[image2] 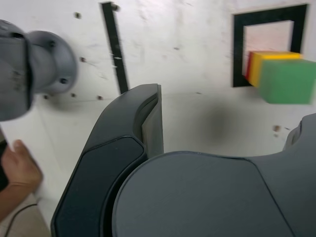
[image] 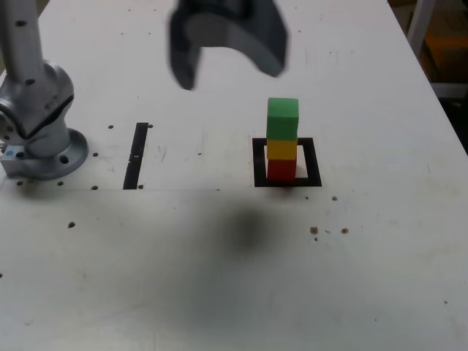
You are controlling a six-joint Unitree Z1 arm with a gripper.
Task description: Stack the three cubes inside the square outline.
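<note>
The three cubes stand in one tower: green cube (image: pixel 282 118) on top, yellow cube (image: pixel 281 150) in the middle, red cube (image: pixel 281 170) at the bottom. The tower stands inside the square outline (image: pixel 259 162) of black tape. My gripper (image: pixel 229 73) hangs blurred above the table, up and toward the exterior view's left of the tower, open and holding nothing. In the wrist view the green cube (image2: pixel 286 81), yellow cube (image2: pixel 256 64) and a sliver of the red cube (image2: pixel 249 64) show inside the outline (image2: pixel 238 49), apart from the gripper (image2: pixel 227 128).
The arm's grey base (image: pixel 36 124) sits at the exterior view's left. A straight black tape strip (image: pixel 136 155) lies between base and outline. A person's hand (image2: pixel 19 168) shows at the wrist view's edge. The white table's edge (image: pixel 439 95) runs along the exterior view's right.
</note>
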